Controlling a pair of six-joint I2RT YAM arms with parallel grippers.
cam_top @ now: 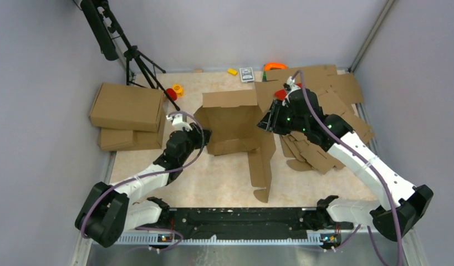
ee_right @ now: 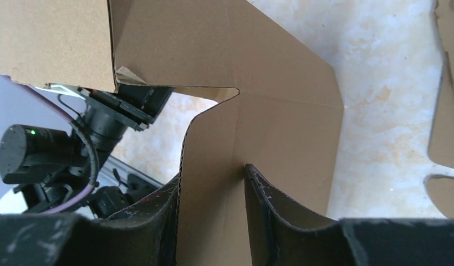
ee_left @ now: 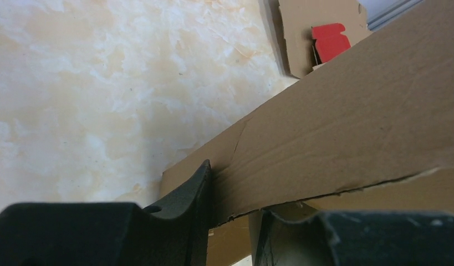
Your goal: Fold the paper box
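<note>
The paper box (cam_top: 235, 124) stands half-formed at the middle of the table, its back and side walls raised and a long flap (cam_top: 261, 172) lying toward me. My left gripper (cam_top: 205, 136) is at the box's left wall. In the left wrist view this gripper (ee_left: 235, 191) is part open around that brown wall (ee_left: 346, 127), one finger on each side. My right gripper (cam_top: 267, 122) is at the right wall. In the right wrist view its jaws (ee_right: 211, 174) stand apart around the cardboard panel (ee_right: 269, 127), whose cut edge lies against the left finger (ee_right: 163, 216).
Two finished boxes (cam_top: 127, 108) are stacked at the left. Flat cardboard sheets (cam_top: 330, 91) are heaped at the back right and beside the right arm. A tripod (cam_top: 137, 55), red and yellow pieces (cam_top: 171, 93), a card deck (cam_top: 246, 73) and an orange item (cam_top: 275, 66) sit along the back.
</note>
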